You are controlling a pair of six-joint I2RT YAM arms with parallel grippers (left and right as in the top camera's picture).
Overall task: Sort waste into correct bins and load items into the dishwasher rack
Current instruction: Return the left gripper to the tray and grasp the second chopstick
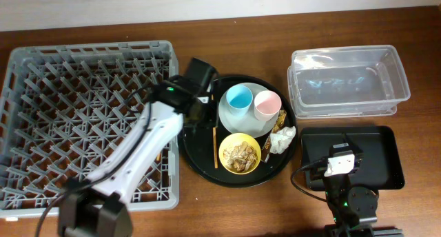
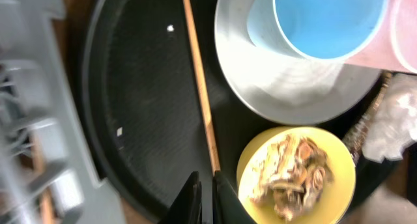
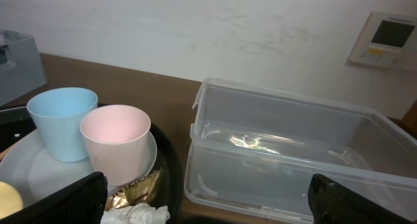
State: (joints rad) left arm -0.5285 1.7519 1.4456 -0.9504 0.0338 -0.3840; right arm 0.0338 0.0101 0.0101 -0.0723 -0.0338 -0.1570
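The grey dishwasher rack (image 1: 41,65) fills the left. On the round black tray (image 1: 200,161) a grey-white plate (image 1: 234,123) holds a blue cup (image 1: 240,98) and a pink cup (image 1: 267,105). A yellow bowl (image 1: 239,154) holds food scraps (image 2: 293,172). A white tissue (image 1: 282,139) and a gold wrapper (image 1: 282,118) lie on the tray's right. One chopstick (image 2: 199,81) lies left of the plate. My left gripper (image 2: 207,198) is shut above the chopstick; they do not touch. My right gripper (image 3: 208,208) is open and empty over the black bin tray (image 1: 382,154).
The clear tub (image 1: 348,82) stands at the back right, behind the black bin tray, and shows empty in the right wrist view (image 3: 293,159). My left arm crosses over the rack's right side. A thin brown streak in the rack (image 1: 160,154) may be the second chopstick.
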